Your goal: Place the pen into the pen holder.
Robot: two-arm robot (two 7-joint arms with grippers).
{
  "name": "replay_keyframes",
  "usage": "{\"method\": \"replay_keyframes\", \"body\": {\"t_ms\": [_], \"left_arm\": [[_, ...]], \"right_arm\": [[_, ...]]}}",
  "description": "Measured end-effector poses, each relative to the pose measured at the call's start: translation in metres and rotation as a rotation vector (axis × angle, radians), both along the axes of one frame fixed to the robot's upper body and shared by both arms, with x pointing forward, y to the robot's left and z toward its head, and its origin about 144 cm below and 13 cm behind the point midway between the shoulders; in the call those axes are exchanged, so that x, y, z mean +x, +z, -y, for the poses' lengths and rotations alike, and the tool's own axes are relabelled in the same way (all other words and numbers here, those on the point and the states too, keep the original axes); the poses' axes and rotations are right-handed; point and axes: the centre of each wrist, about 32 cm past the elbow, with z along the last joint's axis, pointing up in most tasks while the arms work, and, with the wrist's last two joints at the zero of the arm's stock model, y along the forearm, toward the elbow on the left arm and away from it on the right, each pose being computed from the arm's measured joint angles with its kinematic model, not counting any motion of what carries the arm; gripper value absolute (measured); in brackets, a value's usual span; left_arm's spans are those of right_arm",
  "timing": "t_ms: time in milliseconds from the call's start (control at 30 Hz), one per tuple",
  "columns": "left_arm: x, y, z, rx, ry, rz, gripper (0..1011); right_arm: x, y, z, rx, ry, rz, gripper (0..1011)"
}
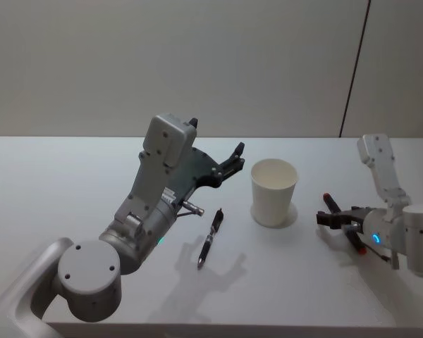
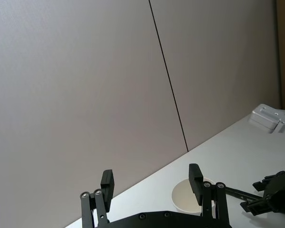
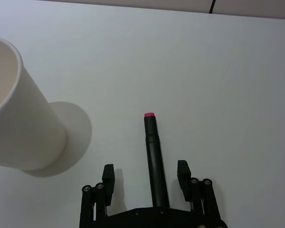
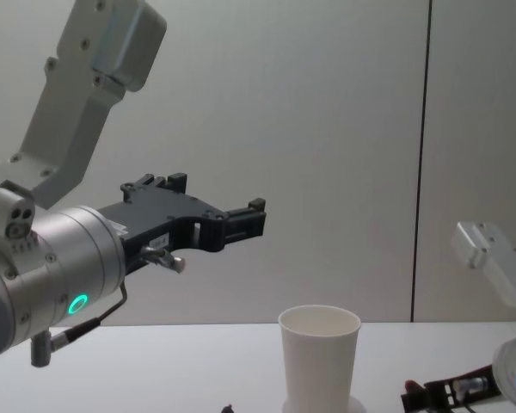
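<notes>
White paper cup [image 1: 273, 191] stands upright on the tabletop [image 1: 70, 183]. Black pen [image 1: 210, 239] lies flat to its left. Left hand [image 1: 234, 158] is raised, wide open, empty. Right hand [image 3: 146, 168] is low, fingers spread either side of a red-tipped pen [image 3: 152, 142], not touching it.

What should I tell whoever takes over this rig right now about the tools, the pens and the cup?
The left tool is open and empty, raised above the table to the left of the pen holder.
The right tool is open and low at the table, right of the holder. The red-ended pen lies between its fingers, which stand apart from it.
The second pen lies on the table, in front and to the left of the holder.
Done: nothing; the holder stands upright with no pen in it.
Left: close on a pen, lift it, drop it into the holder.
</notes>
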Motion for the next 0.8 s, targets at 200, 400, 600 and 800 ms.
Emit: {"method": "replay_keyframes", "body": {"t_ms": [200,400,600,800], "left_arm": [[0.0,0.0,0.0,0.0,0.0,0.0,1004],[0.0,0.0,0.0,0.0,0.0,0.0,1004],[0.0,0.0,0.0,0.0,0.0,0.0,1004],[0.0,0.0,0.0,0.0,0.0,0.0,1004]], "right_arm": [[0.002,-0.0022,-0.0029,-0.019,-0.009,-0.013,708],[0.0033,-0.0035,-0.0044,-0.038,-0.017,-0.023,504],[0.0048,-0.0047,-0.0057,-0.062,-0.029,-0.034,301],[0.0057,-0.0049,-0.0063,-0.079,-0.038,-0.034,172]]}}
